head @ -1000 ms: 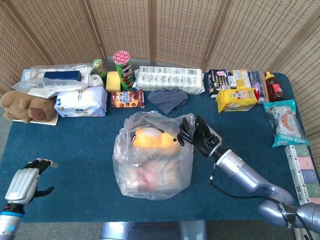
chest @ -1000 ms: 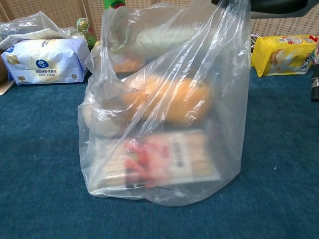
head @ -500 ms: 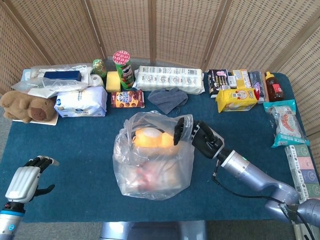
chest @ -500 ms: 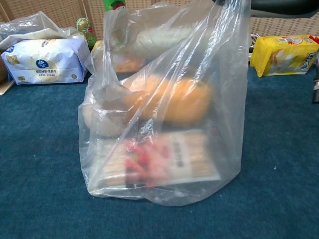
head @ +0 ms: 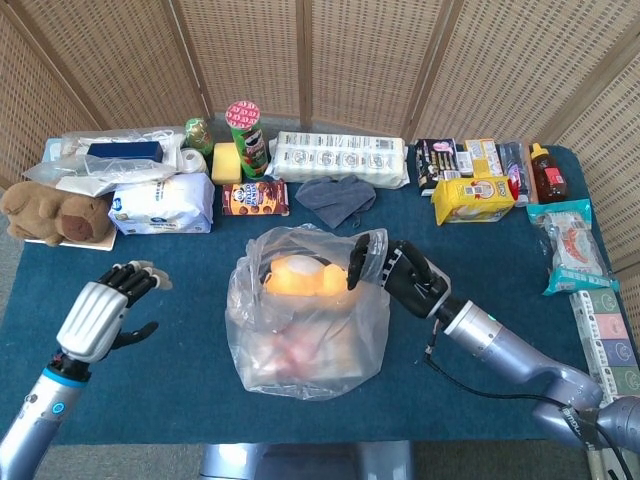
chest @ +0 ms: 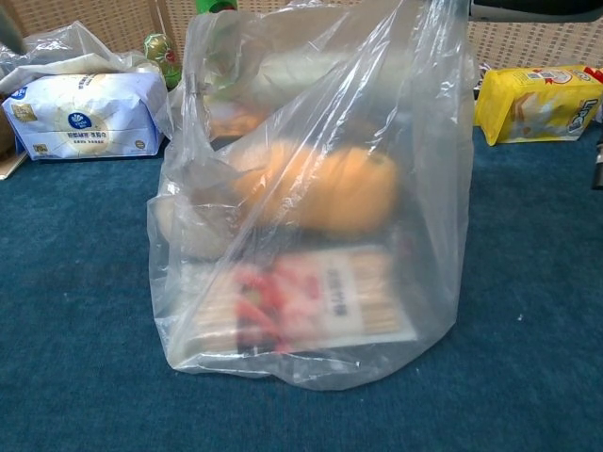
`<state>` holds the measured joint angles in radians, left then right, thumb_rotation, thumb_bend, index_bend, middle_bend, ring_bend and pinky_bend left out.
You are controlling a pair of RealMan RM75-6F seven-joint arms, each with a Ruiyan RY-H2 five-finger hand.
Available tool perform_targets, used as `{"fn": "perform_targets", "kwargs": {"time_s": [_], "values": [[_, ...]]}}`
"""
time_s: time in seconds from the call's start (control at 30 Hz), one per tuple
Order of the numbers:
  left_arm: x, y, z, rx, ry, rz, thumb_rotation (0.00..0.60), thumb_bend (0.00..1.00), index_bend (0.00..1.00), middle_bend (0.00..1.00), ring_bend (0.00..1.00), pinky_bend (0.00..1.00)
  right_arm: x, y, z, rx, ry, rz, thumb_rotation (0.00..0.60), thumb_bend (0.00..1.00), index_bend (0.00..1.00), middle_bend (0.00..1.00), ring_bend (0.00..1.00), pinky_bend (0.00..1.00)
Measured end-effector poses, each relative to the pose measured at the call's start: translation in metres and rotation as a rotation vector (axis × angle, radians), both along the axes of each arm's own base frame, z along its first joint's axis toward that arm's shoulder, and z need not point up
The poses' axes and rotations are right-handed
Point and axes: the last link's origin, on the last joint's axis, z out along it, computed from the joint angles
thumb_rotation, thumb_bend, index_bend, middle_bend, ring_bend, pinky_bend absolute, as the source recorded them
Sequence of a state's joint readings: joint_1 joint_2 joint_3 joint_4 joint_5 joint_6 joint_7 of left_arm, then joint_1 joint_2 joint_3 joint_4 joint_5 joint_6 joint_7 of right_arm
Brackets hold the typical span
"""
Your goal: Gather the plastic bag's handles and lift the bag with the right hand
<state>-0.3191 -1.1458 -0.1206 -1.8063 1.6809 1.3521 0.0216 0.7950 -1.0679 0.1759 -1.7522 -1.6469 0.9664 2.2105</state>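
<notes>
no readable text, print on tissue pack [chest: 80, 113] too blurred

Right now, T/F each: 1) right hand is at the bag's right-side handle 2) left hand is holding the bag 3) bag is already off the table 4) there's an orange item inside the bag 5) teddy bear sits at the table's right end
1) True: the right hand is at the right-side handle of the plastic bag.
2) False: the left hand hangs open, apart from the bag.
3) False: the bag's base rests on the blue table.
4) True: an orange item shows through the plastic.
5) False: the teddy bear sits at the left end.
</notes>
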Motion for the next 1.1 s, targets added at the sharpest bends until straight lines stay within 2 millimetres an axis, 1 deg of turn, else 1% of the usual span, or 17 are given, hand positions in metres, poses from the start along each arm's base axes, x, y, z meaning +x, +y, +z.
{"fn": "perform_targets", "kwargs": {"time_s": [0.17, 0.33, 0.47, 0.67, 0.8, 0.83, 0.9, 0.97, 1.03, 1.1], "values": [[0.032, 0.029, -0.009, -0.009, -0.014, -0.122, 0.600, 0.10, 0.33, 0.34, 0.22, 0.28, 0.001, 0.002, 0.001, 0.002, -0.003, -0.010, 0.310, 0.17, 0.40, 0.48, 0.45, 0.44], [0.059, 0.048, -0.021, -0.018, -0.015, -0.219, 0.600, 0.10, 0.33, 0.34, 0.22, 0.27, 0.003, 0.004, 0.003, 0.001, -0.006, -0.019, 0.311, 0.17, 0.40, 0.48, 0.44, 0.43], [0.081, 0.062, -0.034, -0.033, 0.002, -0.290, 0.600, 0.11, 0.32, 0.34, 0.21, 0.27, 0.003, 0.005, 0.004, 0.003, -0.007, -0.035, 0.314, 0.17, 0.39, 0.48, 0.44, 0.43], [0.102, 0.077, -0.050, -0.031, 0.056, -0.355, 0.600, 0.11, 0.32, 0.34, 0.20, 0.27, 0.001, 0.005, 0.005, 0.000, -0.006, -0.050, 0.310, 0.17, 0.39, 0.48, 0.44, 0.43], [0.108, 0.082, -0.058, -0.021, 0.086, -0.384, 0.600, 0.13, 0.32, 0.34, 0.21, 0.27, 0.002, 0.006, 0.006, -0.001, -0.013, -0.060, 0.308, 0.17, 0.39, 0.48, 0.44, 0.43], [0.110, 0.083, -0.061, -0.021, 0.086, -0.390, 0.600, 0.15, 0.32, 0.34, 0.22, 0.27, 0.002, 0.006, 0.006, -0.002, -0.013, -0.060, 0.309, 0.17, 0.39, 0.48, 0.43, 0.42], [0.113, 0.084, -0.065, -0.011, 0.085, -0.403, 0.600, 0.20, 0.36, 0.38, 0.31, 0.29, 0.002, 0.006, 0.006, -0.005, -0.010, -0.061, 0.313, 0.17, 0.39, 0.48, 0.43, 0.42], [0.116, 0.086, -0.068, 0.017, 0.082, -0.421, 0.600, 0.26, 0.50, 0.53, 0.49, 0.35, 0.002, 0.007, 0.006, -0.008, -0.005, -0.061, 0.314, 0.17, 0.39, 0.48, 0.43, 0.41], [0.119, 0.088, -0.069, 0.044, 0.078, -0.440, 0.600, 0.28, 0.59, 0.62, 0.55, 0.37, 0.001, 0.007, 0.005, -0.013, 0.002, -0.061, 0.312, 0.17, 0.39, 0.47, 0.42, 0.38], [0.122, 0.089, -0.069, 0.066, 0.069, -0.458, 0.600, 0.30, 0.62, 0.65, 0.56, 0.39, 0.000, 0.007, 0.005, -0.021, 0.014, -0.057, 0.309, 0.17, 0.39, 0.46, 0.40, 0.35]]}}
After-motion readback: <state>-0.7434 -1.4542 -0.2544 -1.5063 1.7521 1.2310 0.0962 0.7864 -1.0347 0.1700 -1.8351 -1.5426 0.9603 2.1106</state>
